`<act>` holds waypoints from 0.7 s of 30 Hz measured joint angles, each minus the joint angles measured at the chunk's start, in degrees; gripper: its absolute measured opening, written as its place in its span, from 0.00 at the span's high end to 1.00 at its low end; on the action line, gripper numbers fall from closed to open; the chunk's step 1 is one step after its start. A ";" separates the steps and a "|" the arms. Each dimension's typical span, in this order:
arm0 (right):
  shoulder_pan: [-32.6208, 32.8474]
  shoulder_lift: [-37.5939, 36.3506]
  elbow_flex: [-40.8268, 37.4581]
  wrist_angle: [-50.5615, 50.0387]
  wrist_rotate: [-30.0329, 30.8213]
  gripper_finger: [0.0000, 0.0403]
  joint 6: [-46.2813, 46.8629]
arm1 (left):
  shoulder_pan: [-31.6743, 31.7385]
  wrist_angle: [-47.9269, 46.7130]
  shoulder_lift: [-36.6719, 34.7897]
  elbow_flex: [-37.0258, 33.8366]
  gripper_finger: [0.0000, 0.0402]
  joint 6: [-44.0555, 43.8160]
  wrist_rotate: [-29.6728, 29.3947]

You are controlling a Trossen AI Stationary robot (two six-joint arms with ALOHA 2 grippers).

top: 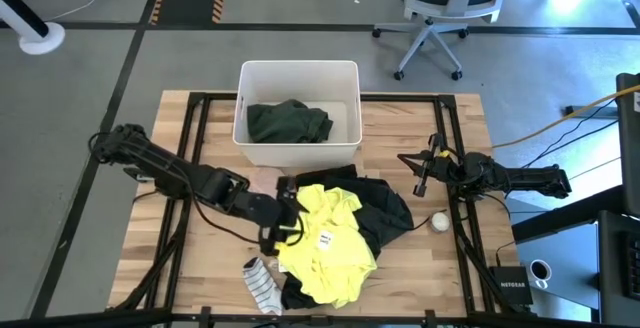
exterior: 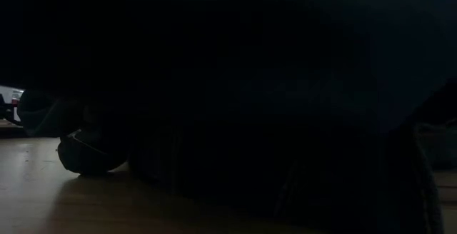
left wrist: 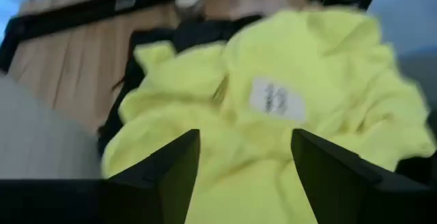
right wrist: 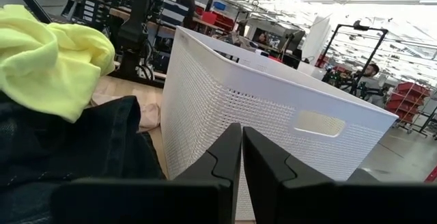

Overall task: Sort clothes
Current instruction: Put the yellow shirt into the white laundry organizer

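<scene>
A neon yellow garment [top: 325, 243] lies on top of a black garment [top: 385, 208] at the table's middle. My left gripper [top: 290, 226] is open at the yellow garment's left edge, and the yellow cloth [left wrist: 273, 80] fills the view between its fingers. A grey-white striped sock [top: 262, 283] lies at the near edge. A pale pink piece [top: 265, 180] lies next to the basket. A dark green garment [top: 288, 121] lies in the white basket [top: 345, 73]. My right gripper [top: 415, 168] is shut and empty at the right. No maroon garment shows. My left gripper has its open fingers [left wrist: 171, 173] at the yellow garment's left edge [left wrist: 239, 176], coming from the table's left. I cannot tell whether they touch the cloth.
A small white ball [top: 439, 222] lies right of the black garment. The white basket [right wrist: 273, 115] stands at the far middle. A dark garment [exterior: 250, 105] right in front of the low camera blocks almost all of its view. Bare wood shows at the table's left [top: 180, 238].
</scene>
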 joint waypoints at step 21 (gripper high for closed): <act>0.00 0.00 0.02 -0.07 -0.01 0.92 0.00 | 2.71 8.43 13.99 -0.02 0.44 0.78 13.53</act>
